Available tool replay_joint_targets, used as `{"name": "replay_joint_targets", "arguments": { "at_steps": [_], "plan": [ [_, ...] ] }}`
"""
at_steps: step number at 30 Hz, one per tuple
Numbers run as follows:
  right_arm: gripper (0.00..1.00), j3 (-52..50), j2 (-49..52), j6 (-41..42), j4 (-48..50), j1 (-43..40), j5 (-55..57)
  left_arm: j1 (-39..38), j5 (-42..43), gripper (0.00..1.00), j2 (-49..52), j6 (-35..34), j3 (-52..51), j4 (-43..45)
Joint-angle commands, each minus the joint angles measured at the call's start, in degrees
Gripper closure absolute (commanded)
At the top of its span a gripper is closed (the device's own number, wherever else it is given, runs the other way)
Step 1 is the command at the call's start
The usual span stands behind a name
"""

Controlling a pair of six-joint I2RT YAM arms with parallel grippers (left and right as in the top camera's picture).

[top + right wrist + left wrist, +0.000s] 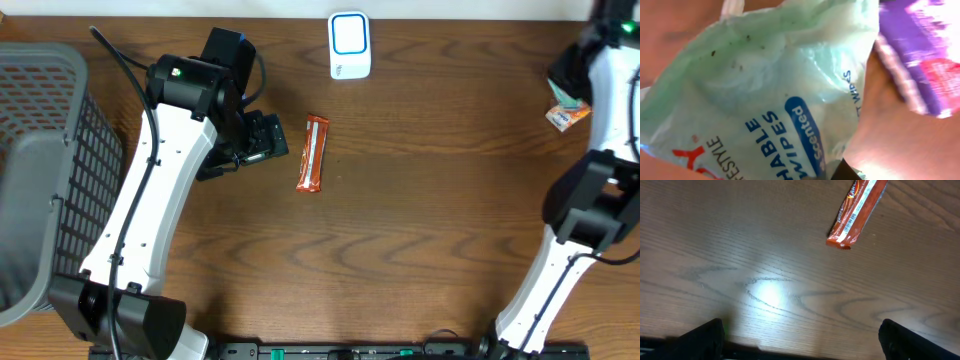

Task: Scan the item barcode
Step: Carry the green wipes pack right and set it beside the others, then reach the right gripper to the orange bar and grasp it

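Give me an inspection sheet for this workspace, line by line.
Surface: wooden table, no spills seen.
Job's things: snack bar lying flat, barcode up; scanner behind it, apart.
Clutter: wipes pack and purple packet, close under the right wrist camera.
Grippers: left gripper open, empty, short of the snack bar; right gripper shut, hold on wipes pack unclear.
Cables: black cable looping beside the basket.
Surroundings: grey basket at the left edge.
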Motion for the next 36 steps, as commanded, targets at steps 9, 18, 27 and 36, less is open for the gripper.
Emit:
{"name": "replay_joint_targets", "arguments": {
  "at_steps": [9,18,27,36],
  "plan": [
    [0.32,-4.6,-2.3,-8.3,0.0,-4.0,-10.3,0.2,-0.4,0.02,0.3,0.1,0.2,-0.3],
    [0.27,-1.9,-11.9,-9.7,-4.2,1.0,-29.4,0.2,-0.3,0.02,0.3,0.1,0.2,-0.3],
    [0.15,-2.3,-14.1,-12.6,-12.1,12.3,-42.6,0.2,-0.3,0.02,0.3,0.1,0.2,-0.3],
    [0.16,-6.7,-12.1,-12.6,-12.5,28.8,-35.6,0.2,-0.3,0.02,0.3,0.1,0.2,-0.3]
  ]
}}
